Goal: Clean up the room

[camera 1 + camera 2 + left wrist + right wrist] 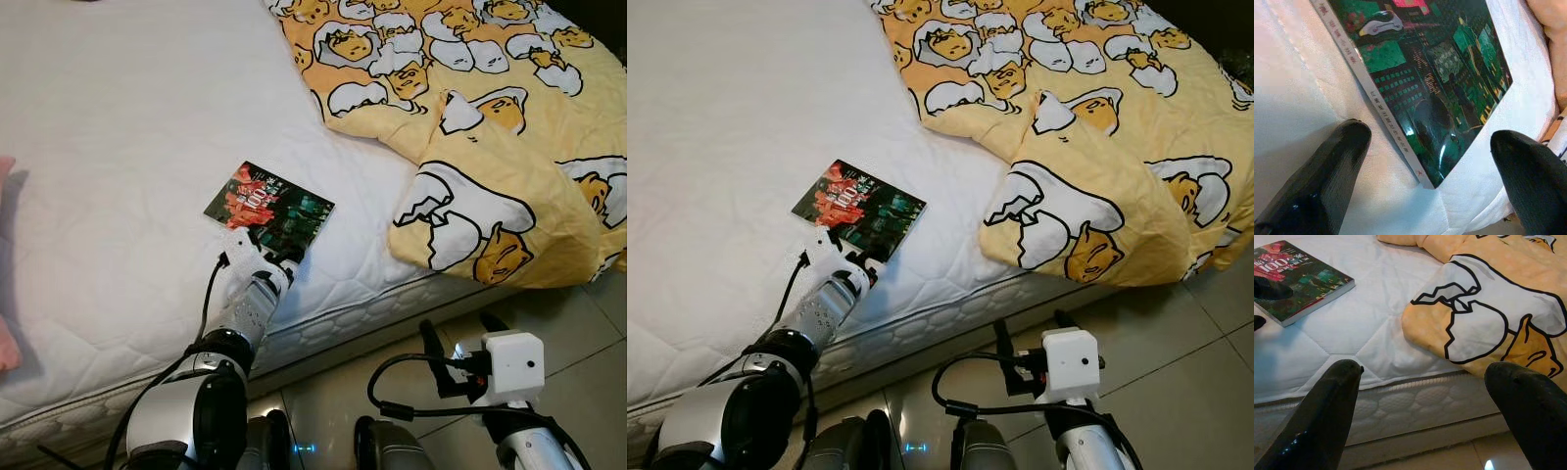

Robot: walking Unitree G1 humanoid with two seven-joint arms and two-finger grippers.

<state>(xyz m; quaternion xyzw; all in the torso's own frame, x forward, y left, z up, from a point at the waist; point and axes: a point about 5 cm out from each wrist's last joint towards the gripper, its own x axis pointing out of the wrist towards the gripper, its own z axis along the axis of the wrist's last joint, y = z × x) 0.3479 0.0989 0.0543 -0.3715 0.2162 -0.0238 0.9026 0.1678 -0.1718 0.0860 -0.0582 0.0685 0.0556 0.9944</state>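
A white quilted bed holds a book, the left gripper spread wide, seemingly straddling its corner.

L gripper at book on white mattress; yellow blanket beside.

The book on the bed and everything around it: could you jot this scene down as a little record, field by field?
book: paperback with a red and green cover, lying flat near the mattress edge
bed: white quilted mattress
blanket: yellow cartoon-egg print, crumpled, spilling over the bed's edge
left gripper: reaching to the book's near corner, fingers spread either side of it, not closed
right gripper: open, low beside the bed above the tiled floor
book held: not yet
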